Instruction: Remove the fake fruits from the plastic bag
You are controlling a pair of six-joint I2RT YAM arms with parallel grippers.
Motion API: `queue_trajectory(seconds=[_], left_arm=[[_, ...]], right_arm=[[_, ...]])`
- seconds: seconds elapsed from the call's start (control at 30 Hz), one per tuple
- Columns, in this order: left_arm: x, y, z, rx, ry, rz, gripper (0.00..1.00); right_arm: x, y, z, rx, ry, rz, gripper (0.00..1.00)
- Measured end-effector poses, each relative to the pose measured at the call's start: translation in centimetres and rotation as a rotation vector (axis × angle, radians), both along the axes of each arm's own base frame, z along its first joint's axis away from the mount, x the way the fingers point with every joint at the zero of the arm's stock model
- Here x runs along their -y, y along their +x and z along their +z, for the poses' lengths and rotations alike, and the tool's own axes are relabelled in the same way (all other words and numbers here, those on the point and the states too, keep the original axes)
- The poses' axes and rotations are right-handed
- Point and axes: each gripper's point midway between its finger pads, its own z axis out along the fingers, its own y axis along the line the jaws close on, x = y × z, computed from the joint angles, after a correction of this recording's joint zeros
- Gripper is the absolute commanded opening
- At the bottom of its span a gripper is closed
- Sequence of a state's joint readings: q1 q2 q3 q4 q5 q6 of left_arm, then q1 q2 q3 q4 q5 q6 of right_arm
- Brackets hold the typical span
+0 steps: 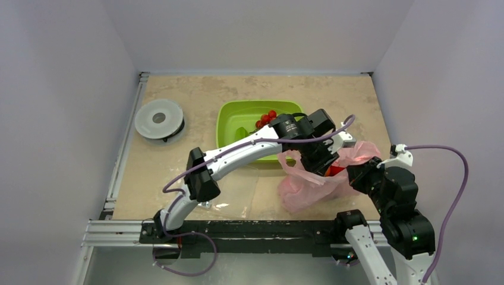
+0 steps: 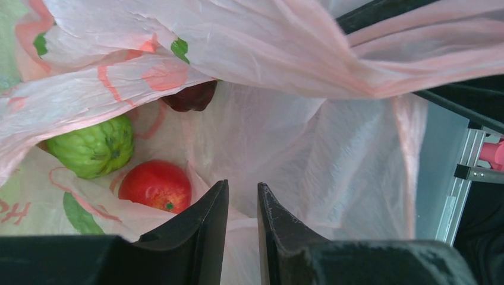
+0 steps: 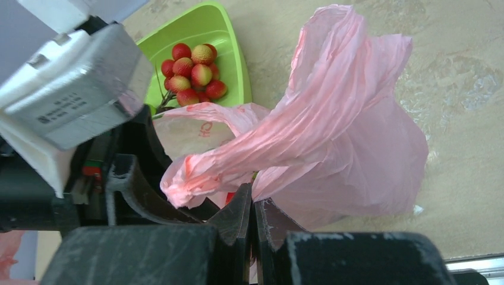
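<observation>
Plastic bag (image 1: 309, 181): thin, crinkled, translucent pink film printed in red and green. It lies on the table's right near side, just beside the near right corner of the green tray (image 1: 227, 116). The mouth is lifted and faces the left arm; loose folds hang over the opening and leave only a narrow way in.

Contents, as seen from the left wrist:
- green fruit (image 2: 94, 146), knobbly skin
- red fruit (image 2: 156, 185), round and glossy, just beside the green one
- dark maroon fruit (image 2: 191, 97), farther in, half hidden under a fold

Left gripper (image 2: 242, 193): inside the mouth, fingers a narrow slit apart, holding nothing; near the red fruit, not touching it.

Right gripper (image 3: 252, 208): clamped tight on a bunched, raised edge of the plastic bag.

Tray: smooth green plastic with rounded corners, holding a cluster of small red berries (image 3: 191, 71).

Grey round spool (image 1: 159, 119): well apart, at the left.

Table (image 1: 178, 89): beige, marbled, matt. An aluminium rail (image 1: 113, 228) runs along the near edge, and plain white walls stand on three sides.
</observation>
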State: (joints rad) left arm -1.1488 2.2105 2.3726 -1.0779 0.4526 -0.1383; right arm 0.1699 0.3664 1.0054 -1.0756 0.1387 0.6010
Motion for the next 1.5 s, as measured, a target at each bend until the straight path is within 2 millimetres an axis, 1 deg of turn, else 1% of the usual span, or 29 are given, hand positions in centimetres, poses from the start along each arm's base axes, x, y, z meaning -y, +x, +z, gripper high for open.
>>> queue_trajectory(seconds=[0.07,0.23,0.4,0.5,0.6,0.7,0.77,0.9,1.0,1.03,1.1,1.23,1.37,1.43,1.5], left_arm=[[0.2,-0.3,-0.7,-0.009,0.012,-0.006,0.23],[0.9,-0.6,-1.3,-0.020,0.004,-0.012,0.24],[2.7,-0.7,-2.0,-0.021,-0.032,-0.009,0.24],[3.6,-0.4,-3.0,-0.026,-0.038,-0.004,0.23],[4.1,-0.4,-4.6,-0.037,-0.018,0.000,0.23],[3.3,-0.3,-7.2,-0.041,0.043,0.010,0.24],[2.6,-0.1,-9.0,-0.028,0.089,0.015,0.28],[-0.1,0.4,-13.0,0.005,0.217,0.023,0.33],[-1.8,0.8,-14.5,0.036,0.289,0.031,0.37],[-2.3,1.1,-14.8,0.052,0.308,0.036,0.38],[-3.3,1.7,-14.6,0.093,0.336,0.048,0.42],[-4.5,2.6,-13.1,0.159,0.343,0.079,0.51],[-5.3,3.3,-11.5,0.220,0.338,0.096,0.59],[-5.8,3.6,-11.2,0.246,0.346,0.104,0.62],[-6.4,3.8,-11.3,0.261,0.363,0.108,0.63]], right_arm=[[0.0,0.1,0.1,0.004,0.001,0.000,0.00],[-0.1,0.2,0.4,0.017,0.005,0.004,0.00],[-0.2,0.2,0.4,0.019,0.006,0.007,0.00],[-0.2,0.2,0.4,0.019,0.006,0.007,0.00],[-0.2,0.2,0.4,0.019,0.006,0.006,0.00],[-0.1,0.2,0.5,0.019,0.006,0.005,0.00],[-0.1,0.2,0.6,0.023,0.006,0.003,0.00],[-0.6,0.2,0.7,0.029,0.013,0.035,0.00],[-1.5,0.3,1.1,0.044,0.028,0.084,0.00],[-1.8,0.3,1.2,0.048,0.032,0.098,0.00],[-2.1,0.3,1.3,0.053,0.036,0.117,0.00],[-2.4,0.5,1.4,0.063,0.036,0.137,0.00],[-2.5,0.6,0.9,0.053,0.034,0.144,0.00],[-2.6,0.7,0.7,0.049,0.035,0.148,0.00],[-2.7,0.7,0.8,0.051,0.037,0.153,0.00]])
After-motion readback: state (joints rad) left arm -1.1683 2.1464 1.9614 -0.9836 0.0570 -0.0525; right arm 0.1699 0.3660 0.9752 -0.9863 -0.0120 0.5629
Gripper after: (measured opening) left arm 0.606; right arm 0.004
